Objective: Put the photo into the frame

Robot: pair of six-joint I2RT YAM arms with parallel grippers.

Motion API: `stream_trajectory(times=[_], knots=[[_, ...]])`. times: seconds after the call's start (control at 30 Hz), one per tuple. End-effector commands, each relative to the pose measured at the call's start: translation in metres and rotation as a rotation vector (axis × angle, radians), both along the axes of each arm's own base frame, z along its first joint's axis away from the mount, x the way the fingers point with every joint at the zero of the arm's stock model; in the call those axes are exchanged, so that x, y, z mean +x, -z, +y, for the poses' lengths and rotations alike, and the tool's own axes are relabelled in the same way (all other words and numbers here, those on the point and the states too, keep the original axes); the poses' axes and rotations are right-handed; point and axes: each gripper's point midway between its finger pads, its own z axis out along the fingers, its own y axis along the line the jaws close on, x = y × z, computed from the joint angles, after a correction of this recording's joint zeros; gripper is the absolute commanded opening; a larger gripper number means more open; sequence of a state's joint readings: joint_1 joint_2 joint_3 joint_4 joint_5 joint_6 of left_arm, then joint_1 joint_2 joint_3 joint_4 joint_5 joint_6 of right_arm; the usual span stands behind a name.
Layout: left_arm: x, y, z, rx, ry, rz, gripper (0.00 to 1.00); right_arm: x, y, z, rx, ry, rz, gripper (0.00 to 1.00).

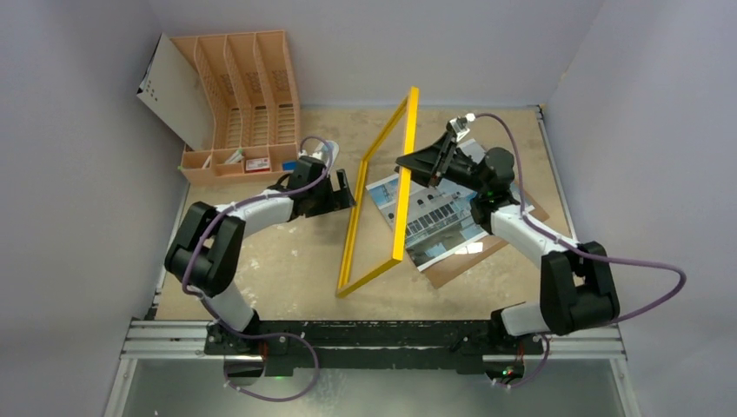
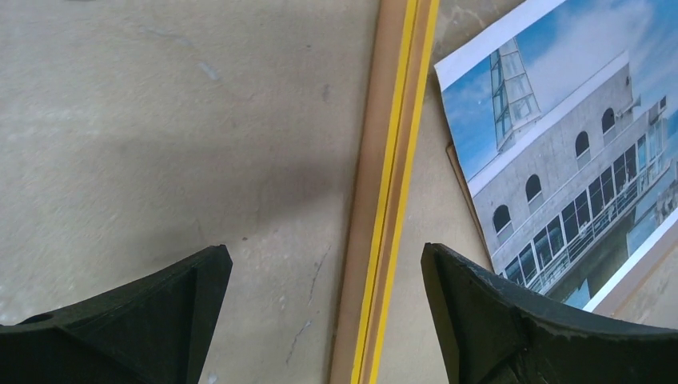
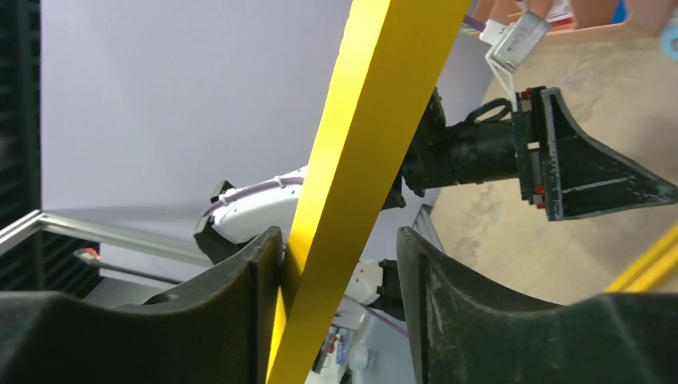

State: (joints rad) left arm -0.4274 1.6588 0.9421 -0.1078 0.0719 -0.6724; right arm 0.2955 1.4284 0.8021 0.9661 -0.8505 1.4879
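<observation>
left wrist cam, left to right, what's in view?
left finger → bare table → frame rail → right finger → photo

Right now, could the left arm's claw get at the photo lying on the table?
Probably not directly: the tilted frame stands between the left claw and the photo, and the right claw is opening around its upper rail.
</observation>
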Motion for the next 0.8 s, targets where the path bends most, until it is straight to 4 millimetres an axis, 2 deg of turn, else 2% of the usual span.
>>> stream_trajectory(times=[0.0,0.07,0.2,0.37,0.47,0.63,0.77], knots=[[0.016,-0.005,-0.02,-0.064,0.098,-0.079,0.96,-0.018,0.074,-0.017,-0.204,-0.056,0.024,0.62],[0.016,0.007,-0.018,-0.039,0.098,-0.052,0.95,-0.014,0.088,-0.027,-0.259,-0.025,0.042,0.7],[0.015,0.026,-0.015,-0.002,0.102,-0.016,0.94,-0.003,0.123,-0.045,-0.371,0.03,0.089,0.78],[0.005,0.046,0.001,0.083,0.086,0.047,0.9,0.011,0.159,-0.069,-0.469,0.121,0.134,0.8],[0.005,0.05,0.014,0.147,0.047,0.057,0.89,0.019,0.18,-0.08,-0.565,0.162,0.152,0.8],[0.005,0.047,0.033,0.234,-0.013,0.061,0.87,0.035,0.204,-0.105,-0.758,0.261,0.176,0.81],[0.002,0.054,0.051,0.326,-0.062,0.105,0.82,0.047,0.214,-0.129,-0.905,0.35,0.205,0.84]])
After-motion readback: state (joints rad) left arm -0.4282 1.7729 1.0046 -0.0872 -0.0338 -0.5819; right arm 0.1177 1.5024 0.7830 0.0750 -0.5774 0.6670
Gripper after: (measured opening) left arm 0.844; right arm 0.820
